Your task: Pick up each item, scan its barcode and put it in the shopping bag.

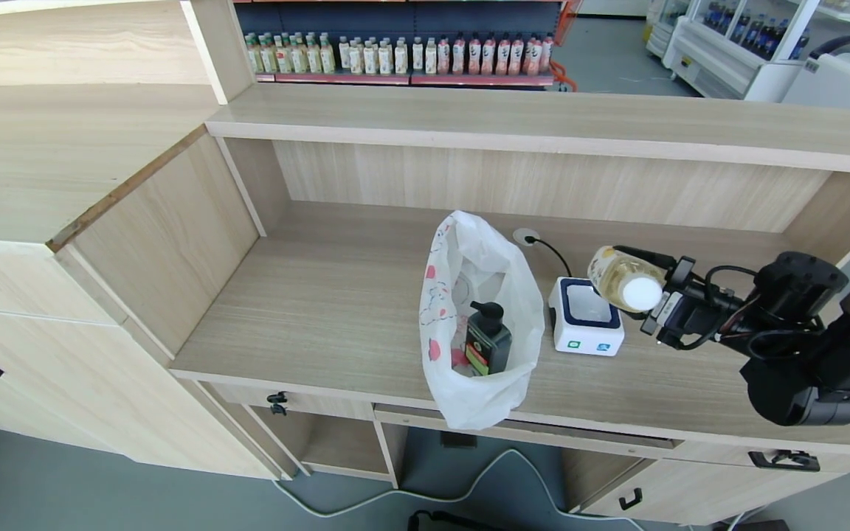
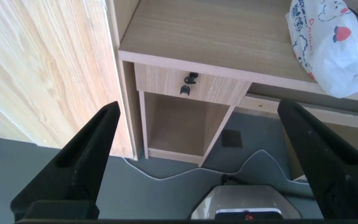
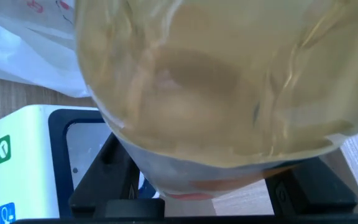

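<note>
We find the right gripper (image 1: 626,284) clamped on a clear plastic bottle of yellowish liquid with a white cap (image 1: 613,274). The bottle is held on its side, in our judgement to present its label to the white box scanner with a dark glass window (image 1: 586,316) just below the gripper. The white plastic shopping bag (image 1: 480,398), already holding a dark pump bottle (image 1: 488,339), stands open just beyond that scanner, handy for the drop. The left gripper (image 2: 197,109) hangs spread wide and empty, well apart, out in front of the wooden counter and above its top.
</note>
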`<state>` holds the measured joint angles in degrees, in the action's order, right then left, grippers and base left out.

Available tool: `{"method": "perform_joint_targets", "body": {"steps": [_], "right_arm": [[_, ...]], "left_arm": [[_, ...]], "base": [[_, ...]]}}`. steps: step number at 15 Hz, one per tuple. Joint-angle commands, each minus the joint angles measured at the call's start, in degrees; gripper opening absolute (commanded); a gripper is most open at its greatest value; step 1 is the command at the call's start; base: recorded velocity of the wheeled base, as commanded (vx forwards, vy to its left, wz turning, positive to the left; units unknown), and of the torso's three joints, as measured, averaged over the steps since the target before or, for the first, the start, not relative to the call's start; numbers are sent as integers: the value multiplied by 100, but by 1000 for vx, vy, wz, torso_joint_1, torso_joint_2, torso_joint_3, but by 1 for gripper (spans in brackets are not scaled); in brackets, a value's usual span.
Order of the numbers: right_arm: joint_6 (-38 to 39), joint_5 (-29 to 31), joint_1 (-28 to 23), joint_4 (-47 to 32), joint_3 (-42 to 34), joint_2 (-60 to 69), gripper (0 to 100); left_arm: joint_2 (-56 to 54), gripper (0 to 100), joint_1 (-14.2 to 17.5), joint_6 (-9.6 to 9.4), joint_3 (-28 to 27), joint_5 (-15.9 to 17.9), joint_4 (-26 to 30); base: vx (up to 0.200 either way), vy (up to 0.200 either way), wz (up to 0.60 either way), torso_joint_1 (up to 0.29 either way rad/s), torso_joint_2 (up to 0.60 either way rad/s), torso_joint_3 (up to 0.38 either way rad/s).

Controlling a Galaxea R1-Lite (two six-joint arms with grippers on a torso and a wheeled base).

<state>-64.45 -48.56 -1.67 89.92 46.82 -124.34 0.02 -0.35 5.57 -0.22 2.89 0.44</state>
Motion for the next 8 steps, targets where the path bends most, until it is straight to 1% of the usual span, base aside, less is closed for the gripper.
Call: {"method": "perform_joint_targets", "body": {"steps": [1,8], "right_arm": [[-59,-5,18,8,301,-275,0],[-164,4,132,8,477,-565,0]], "left_arm": [[-2,100,0,5,4,1,0],[-2,100,0,5,-4,1,0]], "base": [[0,0,0,0,0,0],[0,0,0,0,0,0]]}}
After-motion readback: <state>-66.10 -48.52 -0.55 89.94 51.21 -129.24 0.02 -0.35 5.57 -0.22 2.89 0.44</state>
